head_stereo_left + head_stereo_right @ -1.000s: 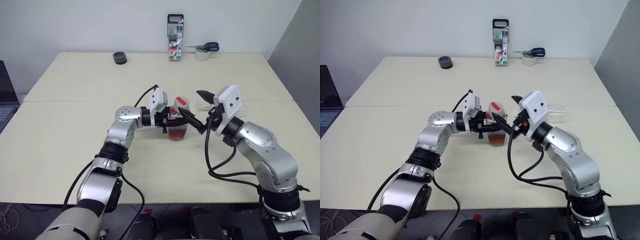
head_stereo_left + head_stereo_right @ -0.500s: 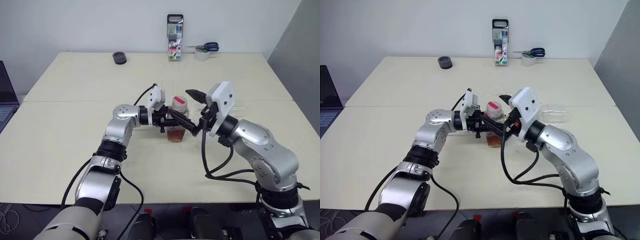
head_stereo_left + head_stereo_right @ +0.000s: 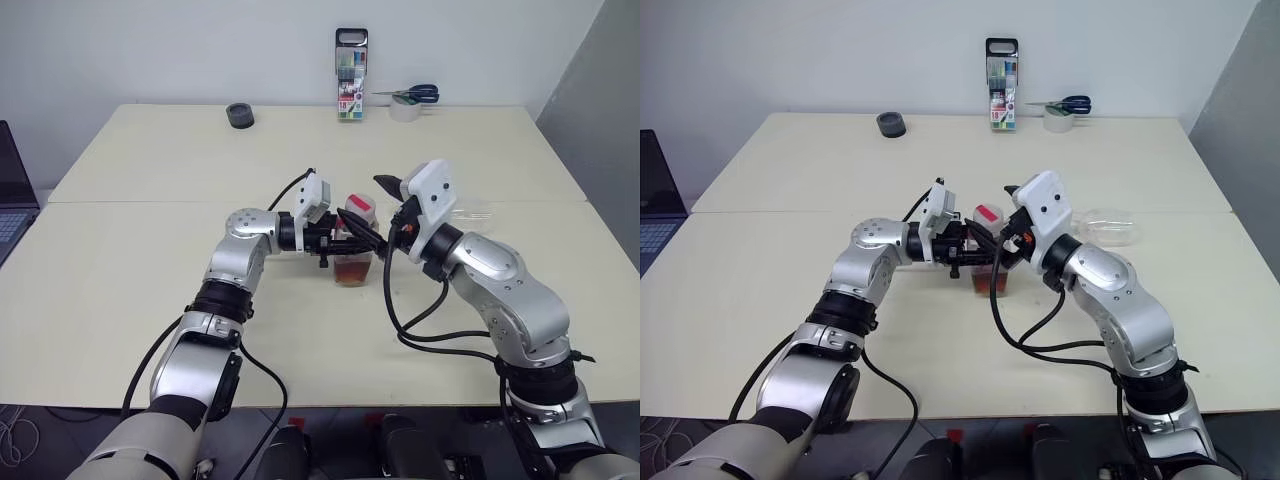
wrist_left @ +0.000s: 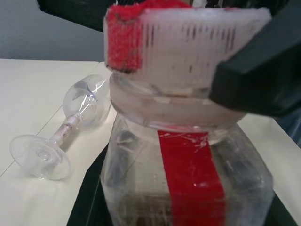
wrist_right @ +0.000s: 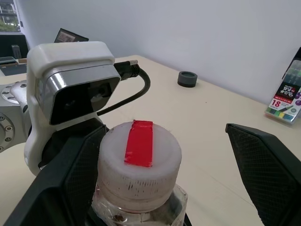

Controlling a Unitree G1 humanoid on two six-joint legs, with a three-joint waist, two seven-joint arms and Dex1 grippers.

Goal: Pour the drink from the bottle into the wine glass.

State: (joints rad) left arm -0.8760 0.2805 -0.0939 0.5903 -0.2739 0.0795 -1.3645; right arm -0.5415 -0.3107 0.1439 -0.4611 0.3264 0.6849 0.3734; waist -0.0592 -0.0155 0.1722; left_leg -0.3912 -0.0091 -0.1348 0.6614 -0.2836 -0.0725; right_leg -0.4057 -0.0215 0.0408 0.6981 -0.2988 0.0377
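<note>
The bottle (image 3: 354,243) stands upright on the table, its white cap with a red strip (image 5: 138,159) on top. A low layer of amber drink (image 3: 352,270) fills its base. My left gripper (image 3: 338,240) reaches in level from the left and is shut on the bottle's body. At cap height my right gripper (image 3: 372,210) is open, its black fingers (image 5: 263,172) on either side of the cap; one finger is close against the cap, the other well apart. The wine glass (image 3: 1108,228) lies on its side to the right, also seen behind the bottle (image 4: 70,132).
At the table's far edge stand an upright marker-pen case (image 3: 350,90), a tape roll with blue scissors on it (image 3: 406,104) and a small black round thing (image 3: 239,115). A laptop (image 3: 10,195) pokes in at the left edge.
My right gripper has moved left to the bottle, and its open fingers now stand on either side of the cap. The left gripper and the bottle have stayed put.
</note>
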